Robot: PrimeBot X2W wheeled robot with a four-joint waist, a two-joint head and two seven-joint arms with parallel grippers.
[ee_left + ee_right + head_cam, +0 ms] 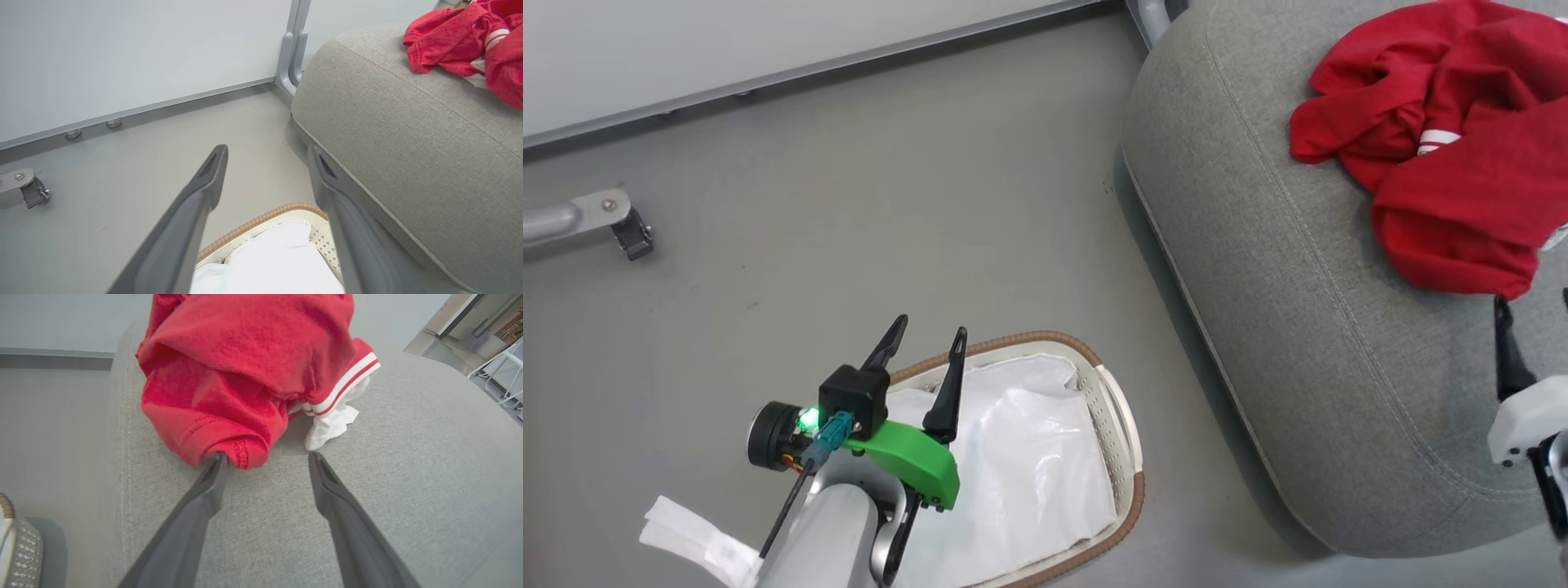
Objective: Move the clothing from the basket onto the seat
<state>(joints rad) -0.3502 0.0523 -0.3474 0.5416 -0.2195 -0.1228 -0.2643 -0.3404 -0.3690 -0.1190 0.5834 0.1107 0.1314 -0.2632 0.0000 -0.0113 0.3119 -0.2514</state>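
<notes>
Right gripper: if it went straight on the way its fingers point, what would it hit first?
Most likely the red clothing heaped on the grey seat. The open right gripper points at it, one fingertip seemingly at its hem, though depth is hard to judge.

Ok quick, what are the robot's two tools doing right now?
Left tool: open, empty, over the basket.
Right tool: open, empty, by the clothing.
</notes>
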